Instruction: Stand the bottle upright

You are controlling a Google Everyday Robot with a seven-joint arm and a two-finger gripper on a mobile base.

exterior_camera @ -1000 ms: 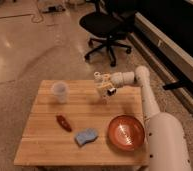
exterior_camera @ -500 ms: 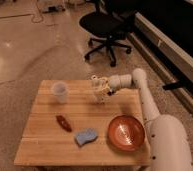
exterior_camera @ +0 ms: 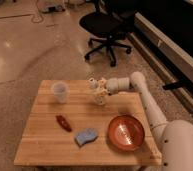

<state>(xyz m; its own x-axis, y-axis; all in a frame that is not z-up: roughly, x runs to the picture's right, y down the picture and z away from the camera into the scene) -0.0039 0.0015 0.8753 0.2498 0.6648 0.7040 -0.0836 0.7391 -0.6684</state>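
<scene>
The bottle (exterior_camera: pixel 100 98) merges with the gripper (exterior_camera: pixel 97 90), and only its white top and pale lower body show. Whether its base touches the tabletop (exterior_camera: pixel 50 142) is unclear. The white arm (exterior_camera: pixel 149 102) rises past the right edge and bends level toward the middle of the far edge. There the gripper is opening at the bottle, which leans slightly.

Cream end effector (exterior_camera: pixel 97 88) at the pale yellowish bottle (exterior_camera: pixel 99 98) over the tan table (exterior_camera: pixel 45 125) (orange-red bowl (exterior_camera: pixel 126 134)).
</scene>
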